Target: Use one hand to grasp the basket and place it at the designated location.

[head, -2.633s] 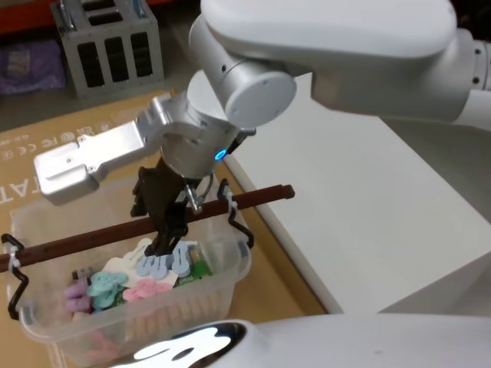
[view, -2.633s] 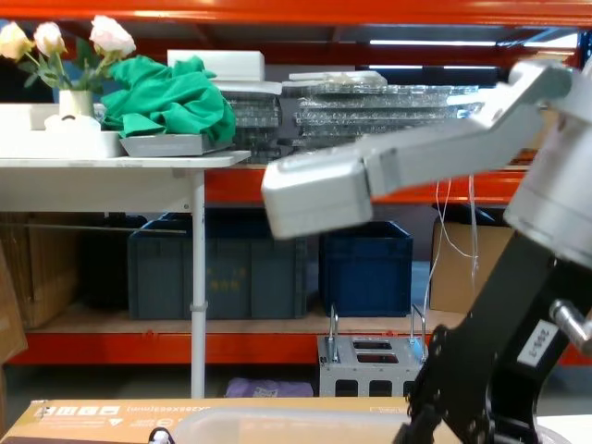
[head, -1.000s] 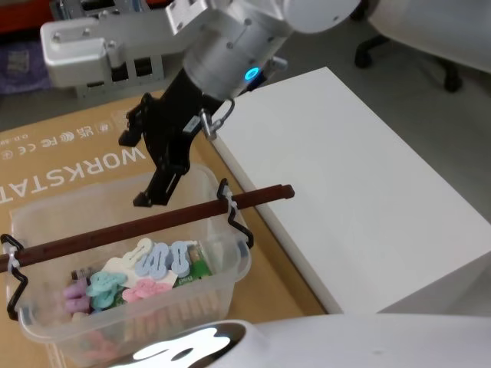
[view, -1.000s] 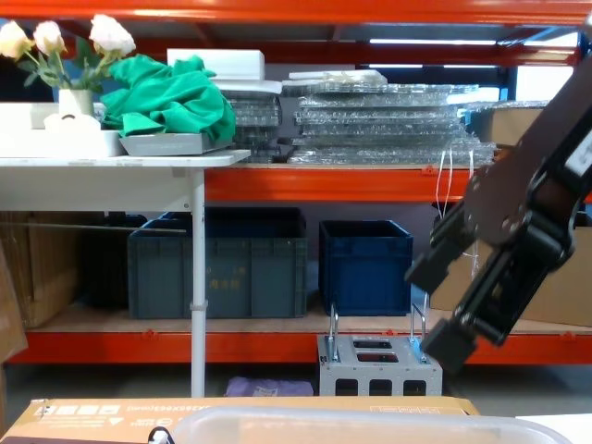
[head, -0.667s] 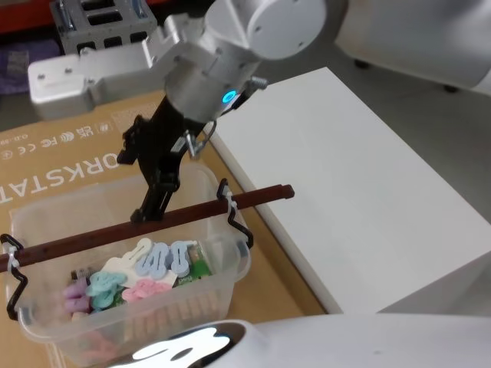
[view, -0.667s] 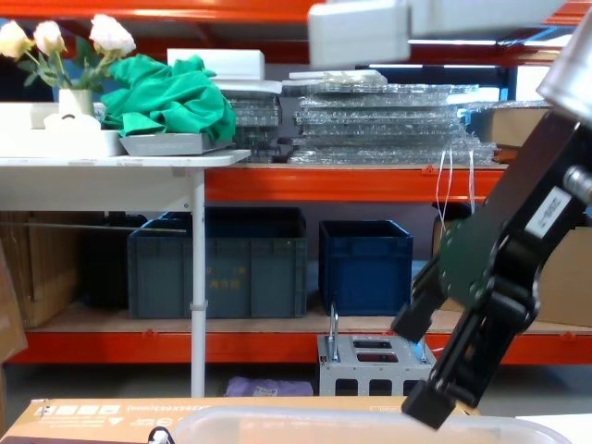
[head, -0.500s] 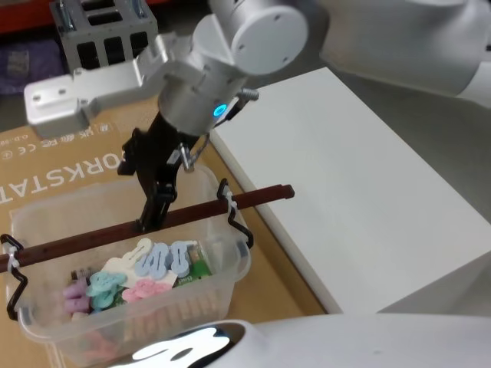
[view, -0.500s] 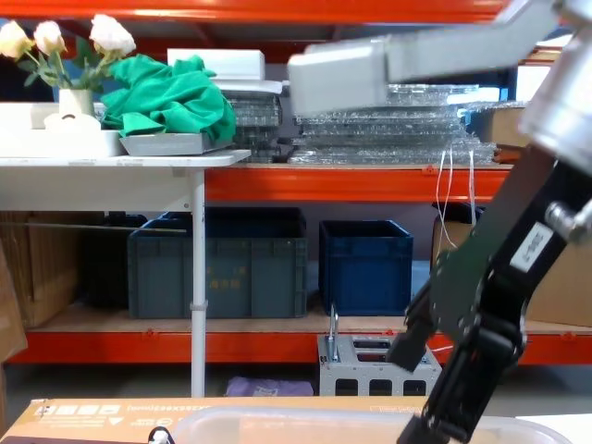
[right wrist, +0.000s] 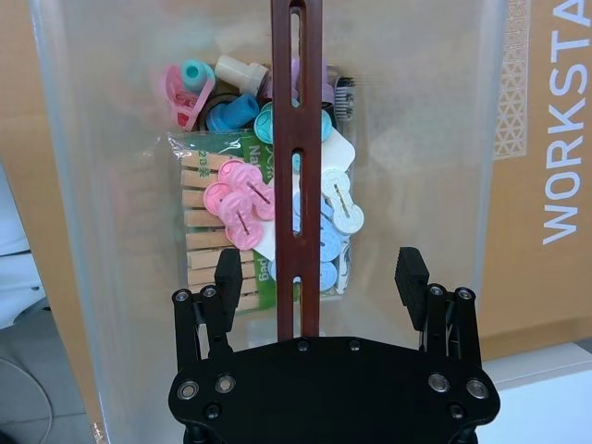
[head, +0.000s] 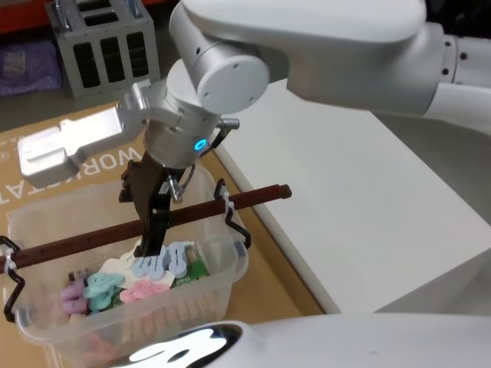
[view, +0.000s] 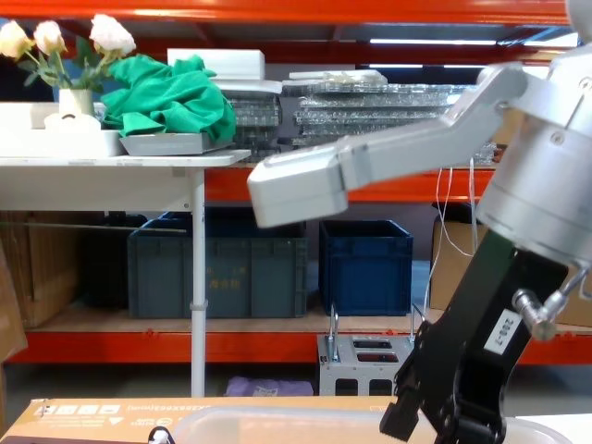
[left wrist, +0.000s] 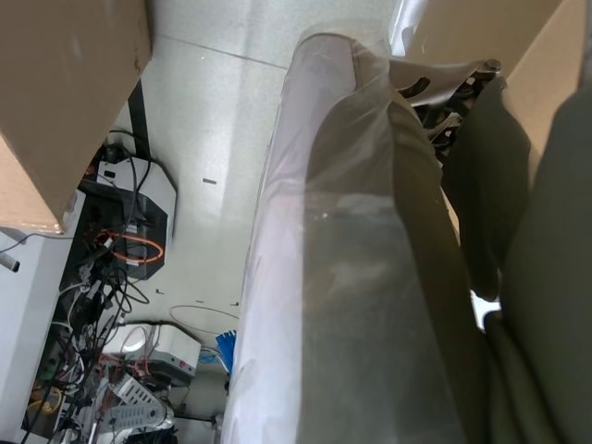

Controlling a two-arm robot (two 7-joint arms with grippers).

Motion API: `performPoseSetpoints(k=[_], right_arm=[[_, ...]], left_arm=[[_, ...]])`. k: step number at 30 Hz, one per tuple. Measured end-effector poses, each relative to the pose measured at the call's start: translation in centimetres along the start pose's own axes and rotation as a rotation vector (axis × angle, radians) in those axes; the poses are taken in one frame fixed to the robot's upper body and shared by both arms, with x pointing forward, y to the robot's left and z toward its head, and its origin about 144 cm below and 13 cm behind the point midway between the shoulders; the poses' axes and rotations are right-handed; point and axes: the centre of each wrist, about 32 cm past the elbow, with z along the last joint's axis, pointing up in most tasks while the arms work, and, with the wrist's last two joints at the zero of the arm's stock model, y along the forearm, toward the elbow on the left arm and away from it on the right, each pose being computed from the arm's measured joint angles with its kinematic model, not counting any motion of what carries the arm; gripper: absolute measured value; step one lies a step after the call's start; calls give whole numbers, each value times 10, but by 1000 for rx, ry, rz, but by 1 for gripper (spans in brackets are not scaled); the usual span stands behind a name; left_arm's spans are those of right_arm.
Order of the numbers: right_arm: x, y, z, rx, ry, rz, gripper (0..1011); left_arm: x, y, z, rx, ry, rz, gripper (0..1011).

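Head view: the right arm reaches in from the upper right with its wrist bent steeply down. The right gripper [head: 152, 241] stands at the brown handle [head: 84, 240] of the basket [head: 219, 295]. The basket sits on a cardboard box [head: 46, 153] beside the white table [head: 345, 199].

Right wrist view: its fingers [right wrist: 412, 277] are spread wide on either side of the handle, gripping nothing.

Chest view: the gripper hangs down to the basket's rim.

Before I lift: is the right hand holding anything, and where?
Nothing yet: the open right hand straddles the brown slotted handle bar of the translucent plastic basket.
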Motion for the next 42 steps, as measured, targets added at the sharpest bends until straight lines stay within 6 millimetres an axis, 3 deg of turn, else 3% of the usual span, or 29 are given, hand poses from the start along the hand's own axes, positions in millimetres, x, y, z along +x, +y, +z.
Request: performPoseSetpoints(k=[20,23,28,42], right_arm=[[4,20,0,2,8,52,1001],[4,20,-2,1,13,54,961],[3,18,-5,7,17,47,858],[2,15,-12,22,42,28,399]], left_arm=[[0,0,0,0,0,0,0],[0,0,0,0,0,0,0],[0,0,0,0,0,0,0],[0,0,0,0,0,0,0]])
